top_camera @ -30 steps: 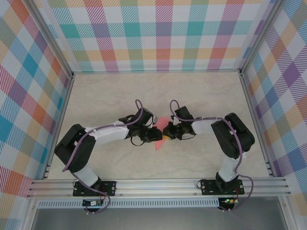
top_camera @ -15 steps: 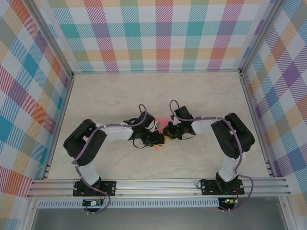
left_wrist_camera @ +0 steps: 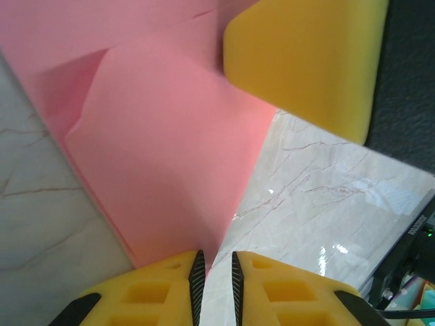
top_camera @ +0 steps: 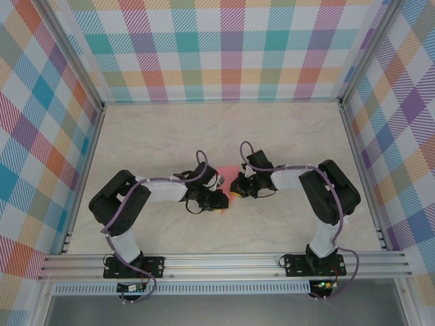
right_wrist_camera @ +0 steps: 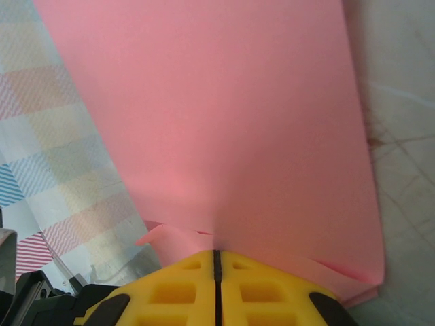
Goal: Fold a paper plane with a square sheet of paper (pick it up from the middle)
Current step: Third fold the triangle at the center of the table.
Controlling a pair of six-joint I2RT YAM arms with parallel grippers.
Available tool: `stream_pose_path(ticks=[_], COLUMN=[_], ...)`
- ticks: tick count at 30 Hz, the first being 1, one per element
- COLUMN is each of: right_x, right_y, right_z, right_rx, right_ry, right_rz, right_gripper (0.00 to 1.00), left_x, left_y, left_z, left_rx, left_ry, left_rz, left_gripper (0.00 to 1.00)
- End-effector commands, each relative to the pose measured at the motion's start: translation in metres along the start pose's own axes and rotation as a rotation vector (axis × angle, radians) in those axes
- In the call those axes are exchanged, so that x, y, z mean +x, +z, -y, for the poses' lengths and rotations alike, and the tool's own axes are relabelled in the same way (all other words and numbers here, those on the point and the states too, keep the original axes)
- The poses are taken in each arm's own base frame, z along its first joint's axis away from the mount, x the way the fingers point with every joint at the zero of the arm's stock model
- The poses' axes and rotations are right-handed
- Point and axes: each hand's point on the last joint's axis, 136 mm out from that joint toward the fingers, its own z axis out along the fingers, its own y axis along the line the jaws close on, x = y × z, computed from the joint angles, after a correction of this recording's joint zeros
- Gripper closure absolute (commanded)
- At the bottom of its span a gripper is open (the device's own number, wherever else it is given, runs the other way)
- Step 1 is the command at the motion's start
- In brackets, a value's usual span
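— Where did we find the sheet of paper (top_camera: 230, 172)?

— Mid-tabletop (top_camera: 285, 129), between the tips of the two arms. From above, a small pink patch of it showed just on the far side of the left gripper (top_camera: 217, 201) and the right gripper (top_camera: 236, 188), which sat close together there.

— And the right jaws?

— Pressed fully together. In the right wrist view we saw a single dark seam between the yellow pads (right_wrist_camera: 170, 288), with the paper (right_wrist_camera: 224, 115) pinched in that seam. It rumpled into small flaps on either side of the pinch, then spread away as a broad smooth pink face. Beyond its left edge we saw the checked wall (right_wrist_camera: 61, 136), and on its right the marble tabletop.

— The left ones?

— Narrow, but not closed. In the left wrist view we saw a thin slit at the left gripper (left_wrist_camera: 217, 261), with tabletop showing through it. The paper (left_wrist_camera: 163, 149) looked doubled over, with a slanted crease on its upper layer. It narrowed to a point that ended at the left-hand pad (left_wrist_camera: 156, 295). Whether that pad touched the point, we could not tell.

— Anything else there?

— One yellow pad (left_wrist_camera: 306, 61) of the right gripper overlapped the sheet's far right edge.
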Motion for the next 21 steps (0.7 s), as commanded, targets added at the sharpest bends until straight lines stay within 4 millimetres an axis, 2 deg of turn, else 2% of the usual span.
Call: stream_pose_path(ticks=[1,6,14,17,21], right_x=[0.013,0.014,0.013,0.013,0.015], right_y=[0.01,0.008,0.008,0.008,0.01], right_z=[0.047,0.046,0.044,0.045,0.046], right_rx=[0.172,0.17,0.164,0.165,0.168], right_ry=[0.062,0.062,0.071,0.073,0.077], right_rz=[-0.028,-0.026,-0.024,-0.025,-0.03], right_gripper=[0.92,0.91,0.91,0.92,0.91], left_x=[0.04,0.04,-0.001,-0.011,-0.014], left_y=[-0.005,-0.019,-0.052,-0.05,-0.033], left_z=[-0.039,-0.029,0.032,0.051,0.056], left_rx=[-0.143,-0.111,0.056,0.14,0.183], left_ry=[-0.043,-0.033,-0.02,-0.027,-0.043], left_rz=[-0.098,-0.056,0.125,0.131,0.085], left_gripper=[0.79,0.79,0.77,0.76,0.76])
